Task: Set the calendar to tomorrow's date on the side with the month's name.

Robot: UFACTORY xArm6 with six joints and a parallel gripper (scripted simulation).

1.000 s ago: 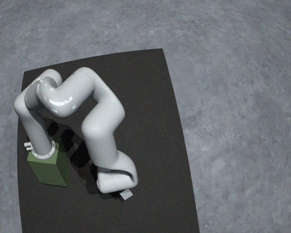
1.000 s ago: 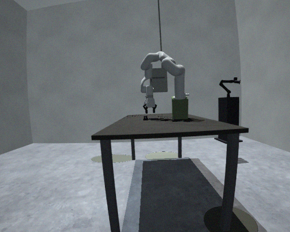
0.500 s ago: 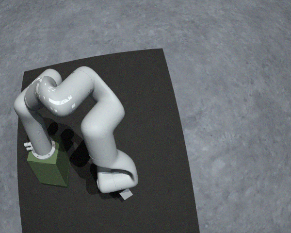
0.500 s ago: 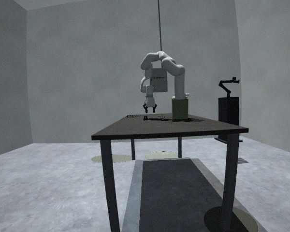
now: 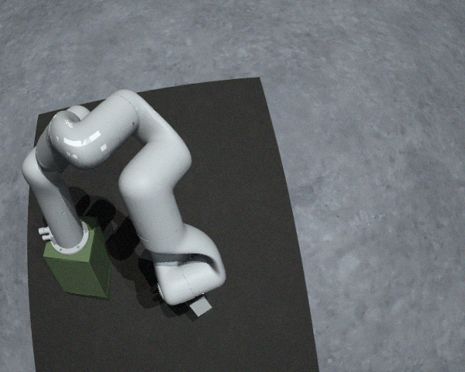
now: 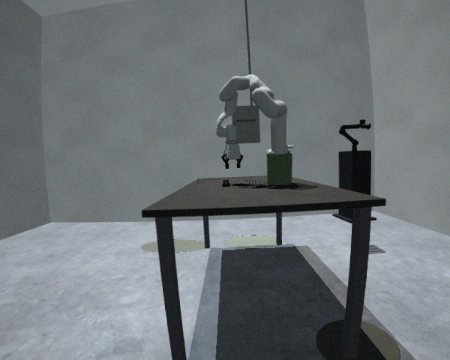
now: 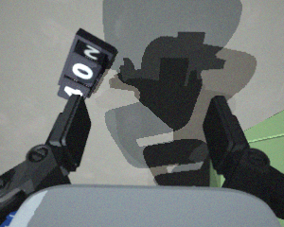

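Observation:
The calendar (image 7: 85, 63) (image 6: 226, 184) is a small dark block on the table (image 5: 225, 160) (image 6: 256, 197). In the wrist view it sits at the upper left, just beyond my left fingertip, and shows white digits: a 1, a 0 and what looks like a sideways 2. I cannot make out the tray and the two cubes separately. My gripper (image 7: 146, 110) (image 6: 232, 160) is open and empty. It hangs well above the table with the calendar below it, off to the left of the gap between the fingers. In the overhead view the arm hides both gripper and calendar.
The arm's green base block (image 5: 80, 272) (image 6: 278, 168) (image 7: 275, 137) stands on the table close to the right of the gripper. A black pedestal (image 6: 354, 174) with a small arm stands off the table at the right. A grey panel (image 6: 246, 124) hangs from a thin pole by the arm.

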